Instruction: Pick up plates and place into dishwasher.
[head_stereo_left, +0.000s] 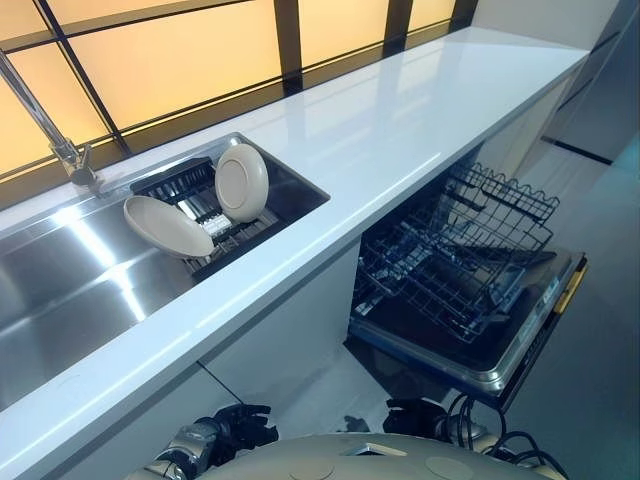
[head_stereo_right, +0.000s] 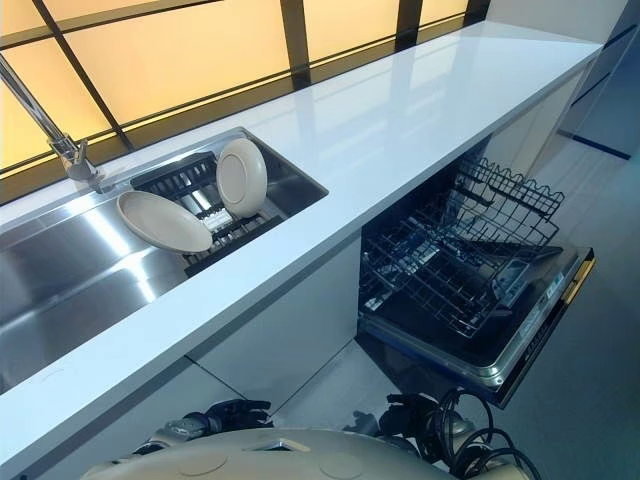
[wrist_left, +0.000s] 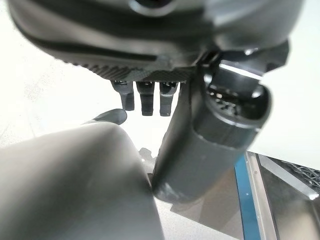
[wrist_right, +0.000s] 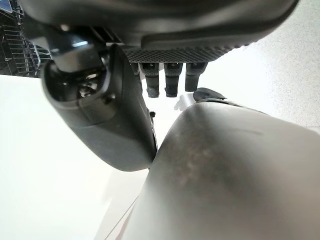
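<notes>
Two beige plates stand in a black dish rack (head_stereo_left: 188, 181) inside the steel sink (head_stereo_left: 60, 290): one plate (head_stereo_left: 241, 182) is upright, the other plate (head_stereo_left: 167, 227) leans low toward the basin. The dishwasher (head_stereo_left: 520, 340) under the counter has its door down and its wire rack (head_stereo_left: 450, 250) pulled out, with nothing in it. My left hand (head_stereo_left: 228, 430) hangs low beside me, far below the counter, with its fingers (wrist_left: 145, 100) straight and nothing in them. At the same height my right hand (head_stereo_left: 418, 415) hangs near the dishwasher door, its fingers (wrist_right: 167, 80) also straight and bare.
A long white counter (head_stereo_left: 400, 130) runs from the sink to the far right, above the dishwasher. A chrome faucet (head_stereo_left: 62, 150) rises at the sink's back left. The lowered door juts out over the grey floor (head_stereo_left: 600, 300).
</notes>
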